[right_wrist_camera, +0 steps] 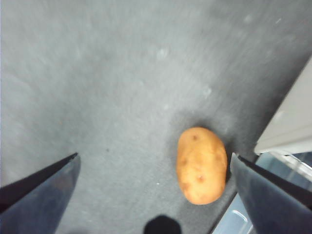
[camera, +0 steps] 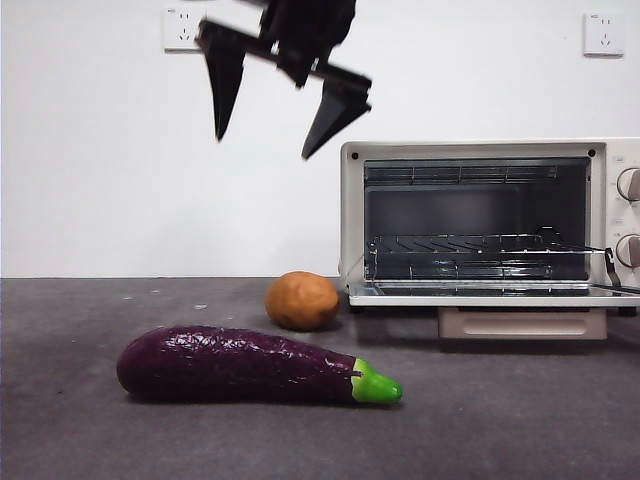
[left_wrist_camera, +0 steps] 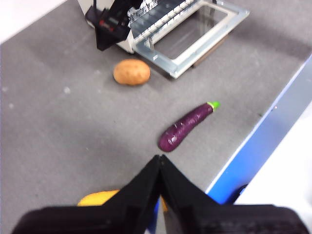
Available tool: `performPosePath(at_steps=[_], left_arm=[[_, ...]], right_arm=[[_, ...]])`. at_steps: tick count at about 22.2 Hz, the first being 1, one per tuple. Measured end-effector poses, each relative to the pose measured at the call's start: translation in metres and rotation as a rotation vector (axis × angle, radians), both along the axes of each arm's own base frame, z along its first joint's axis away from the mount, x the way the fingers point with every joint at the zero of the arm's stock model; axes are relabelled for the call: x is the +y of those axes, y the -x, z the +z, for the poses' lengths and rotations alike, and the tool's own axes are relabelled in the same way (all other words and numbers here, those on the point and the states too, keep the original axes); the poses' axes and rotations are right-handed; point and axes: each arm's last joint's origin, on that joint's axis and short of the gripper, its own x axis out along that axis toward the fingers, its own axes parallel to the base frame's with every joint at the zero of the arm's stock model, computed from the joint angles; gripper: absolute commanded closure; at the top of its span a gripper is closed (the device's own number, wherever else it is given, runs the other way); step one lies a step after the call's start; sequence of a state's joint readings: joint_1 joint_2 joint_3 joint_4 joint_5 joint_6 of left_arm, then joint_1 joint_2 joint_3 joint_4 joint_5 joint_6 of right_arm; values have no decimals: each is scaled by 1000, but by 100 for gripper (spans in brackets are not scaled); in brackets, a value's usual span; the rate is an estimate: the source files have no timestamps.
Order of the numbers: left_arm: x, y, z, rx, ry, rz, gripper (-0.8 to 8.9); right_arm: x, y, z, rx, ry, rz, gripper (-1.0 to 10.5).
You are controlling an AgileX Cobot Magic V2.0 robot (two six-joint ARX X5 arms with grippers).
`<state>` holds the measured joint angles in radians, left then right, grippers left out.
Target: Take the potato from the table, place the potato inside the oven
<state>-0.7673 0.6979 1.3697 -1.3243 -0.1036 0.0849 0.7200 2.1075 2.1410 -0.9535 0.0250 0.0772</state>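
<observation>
Jaws of the right gripper point(camera: 268, 148) stand wide apart, empty, hanging high above the table point(camera: 500, 420) with their tips pointing down. Its wrist view shows the potato point(right_wrist_camera: 201, 165) lying on the table below, not centred between the jaws but close to one of them, and just beside the oven point(right_wrist_camera: 287, 124) corner and the edge of its lowered door. In the front view the potato point(camera: 301, 300) sits on the table just left of the oven point(camera: 480, 225), whose door is down and whose rack is bare, so nothing has been lifted yet. An eggplant point(camera: 250, 365) lies nearer the camera, apart from the potato. The left gripper point(left_wrist_camera: 160, 163) waits well back from all this with its jaws pressed together and nothing between them; a yellow-orange thing shows partly hidden behind it, too little to name. The main risk appears to be the offset: a straight descent could land one jaw on top of the potato, or knock it toward the door, since its rounded shape would probably let it roll. The outer jaw might also strike the oven body or door edge, given how near they lie. A shallow grip on the rounded skin could let it slip on the way to the rack.
</observation>
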Motion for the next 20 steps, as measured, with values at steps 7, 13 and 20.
performPosePath(at_steps=[7, 13, 20], left_arm=[[0, 0, -1, 3, 3, 7, 820], [0, 0, -1, 3, 3, 7, 820], [0, 0, -1, 3, 3, 7, 821]], right_arm=[[17, -18, -71, 123, 162, 6, 96], [21, -25, -99, 112, 255, -11, 96], [24, -36, -122, 90, 290, -35, 97]])
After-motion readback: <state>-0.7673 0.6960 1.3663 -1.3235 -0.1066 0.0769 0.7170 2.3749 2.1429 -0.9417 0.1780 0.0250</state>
